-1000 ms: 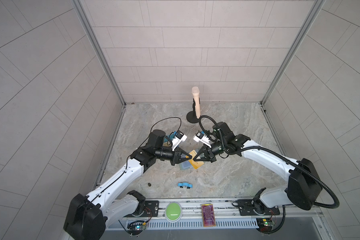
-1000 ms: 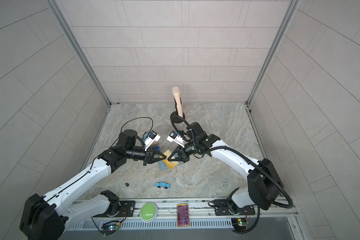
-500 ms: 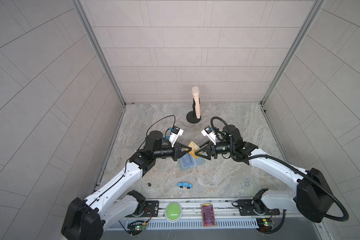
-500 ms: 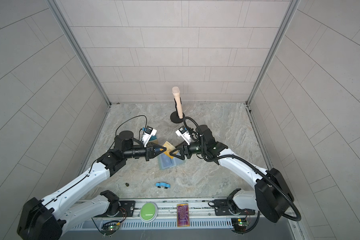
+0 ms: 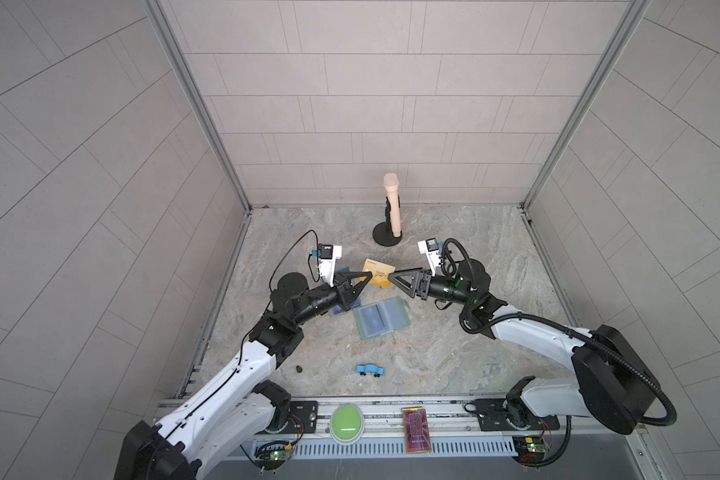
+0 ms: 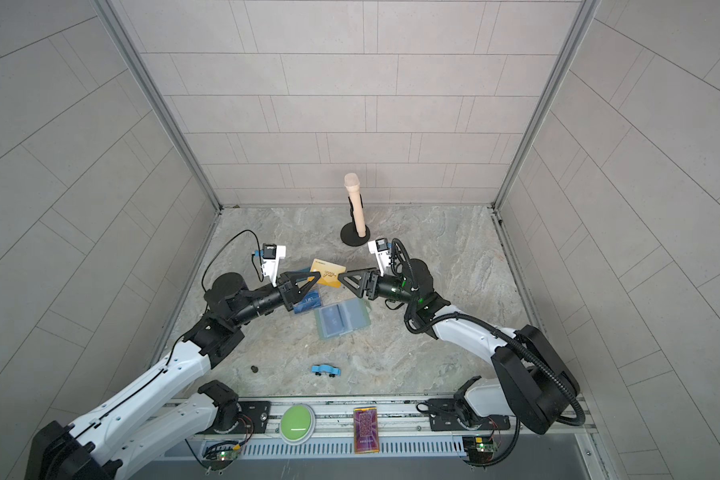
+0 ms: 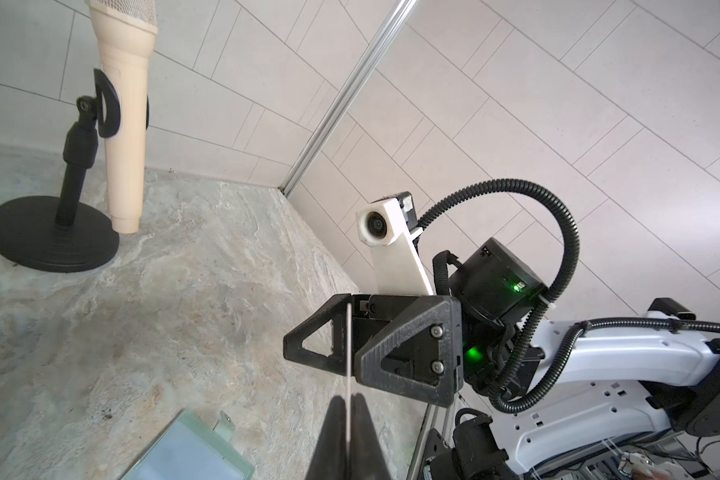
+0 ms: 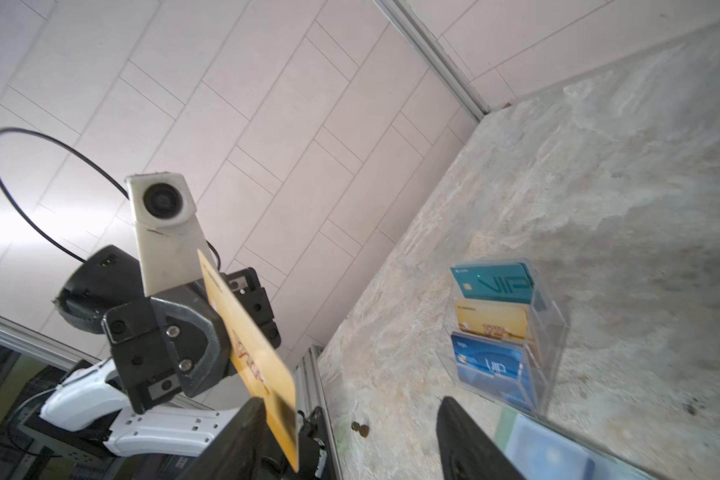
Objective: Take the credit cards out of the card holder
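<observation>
A handover of one card appears to be in hand. The tan card (image 5: 380, 272) is out of the holder (image 5: 395, 312) and is held in the air by one corner, clamped in the left gripper (image 5: 366, 276), whose jaws are pressed together on it. Its far edge is bracketed by the right gripper (image 7: 323, 353), whose jaws stand apart. In the right wrist view the card lies against one finger (image 8: 242, 440), while the other finger is well clear, so no grip is made there.

The holder lies open and flat on the table (image 5: 454, 353), just in front of both grippers, with a blue card (image 5: 373, 320) seen inside a sleeve. The task is therefore judged to be unfinished.

Next, the right gripper would need to be drawn straight back off the card edge without it being nudged. The card could then be set down by the left arm, clear of the holder.

Both arms are stretched in toward the middle, with the grippers held roughly level above the table and pointed tip to tip. The card's face is turned up toward the top views.
</observation>
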Controlling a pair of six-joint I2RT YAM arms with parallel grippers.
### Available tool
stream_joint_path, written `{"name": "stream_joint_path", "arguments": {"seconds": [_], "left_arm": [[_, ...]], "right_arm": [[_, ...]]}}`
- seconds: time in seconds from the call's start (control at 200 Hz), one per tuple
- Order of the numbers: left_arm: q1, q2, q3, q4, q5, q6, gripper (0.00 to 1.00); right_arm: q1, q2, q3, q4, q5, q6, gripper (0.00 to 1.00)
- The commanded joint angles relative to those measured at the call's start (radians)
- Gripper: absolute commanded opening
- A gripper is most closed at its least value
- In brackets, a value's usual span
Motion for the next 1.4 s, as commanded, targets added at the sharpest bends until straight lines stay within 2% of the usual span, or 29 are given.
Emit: {"name": "stream_joint_path", "arguments": {"seconds": [0.0, 0.17, 0.451, 0.896, 1.116, 1.246, 1.392], "left_arm": [[-0.002, -0.012, -0.013, 0.097, -0.038, -0.051, 0.0], [-0.002, 0.004, -0.023, 0.183, -0.057, -0.116, 0.0], [-0.002, 0.033, -0.013, 0.249, -0.05, -0.157, 0.0], [-0.002, 0.043, -0.027, 0.286, -0.042, -0.182, 0.0], [-0.002, 0.039, -0.033, 0.28, -0.043, -0.175, 0.0], [-0.002, 0.039, -0.036, 0.281, -0.044, -0.177, 0.06], [-0.002, 0.03, -0.037, 0.255, -0.051, -0.163, 0.23]], "right_arm": [[0.018, 0.018, 0.04, 0.182, -0.023, 0.104, 0.64], [0.028, 0.034, 0.047, 0.232, -0.02, 0.132, 0.53], [0.047, 0.075, 0.07, 0.322, -0.055, 0.187, 0.42], [0.047, 0.184, 0.078, 0.604, -0.058, 0.318, 0.26], [0.045, 0.174, 0.075, 0.589, -0.061, 0.31, 0.18], [0.047, 0.167, 0.073, 0.574, -0.061, 0.3, 0.13], [0.046, 0.163, 0.071, 0.562, -0.062, 0.291, 0.08]]}}
